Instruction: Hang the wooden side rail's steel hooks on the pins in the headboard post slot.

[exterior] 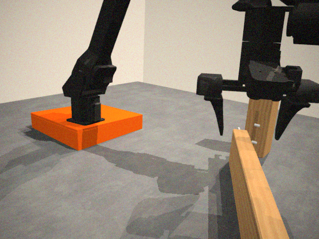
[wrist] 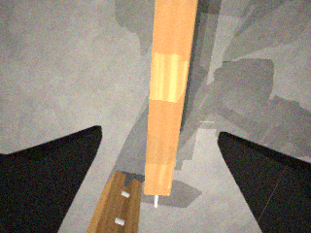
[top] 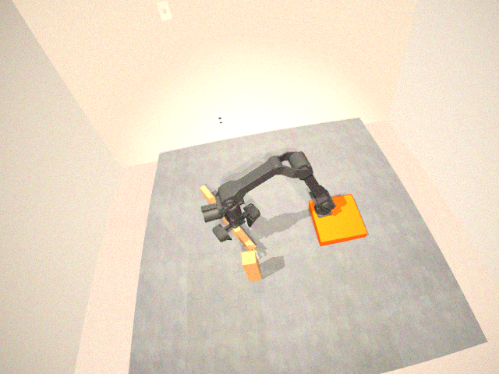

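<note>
The wooden side rail (top: 209, 195) (exterior: 253, 185) (wrist: 167, 97) stands on its long edge on the grey table. Its hooked end lies close to the upright headboard post (top: 250, 266) (exterior: 260, 115) (wrist: 114, 211). One pale steel hook (wrist: 155, 200) shows at that end, beside the post and apart from the pins. The post's two white pins (exterior: 256, 125) (wrist: 124, 194) are bare. My gripper (top: 235, 223) (exterior: 248, 136) (wrist: 161, 134) is open and points down over the rail near its hooked end, with one finger on each side and touching nothing.
The arm's orange base block (top: 342, 225) (exterior: 84, 128) sits on the grey table (top: 281, 305) to the right of the rail. The arm arches from it over to the rail. Pale walls close the scene behind.
</note>
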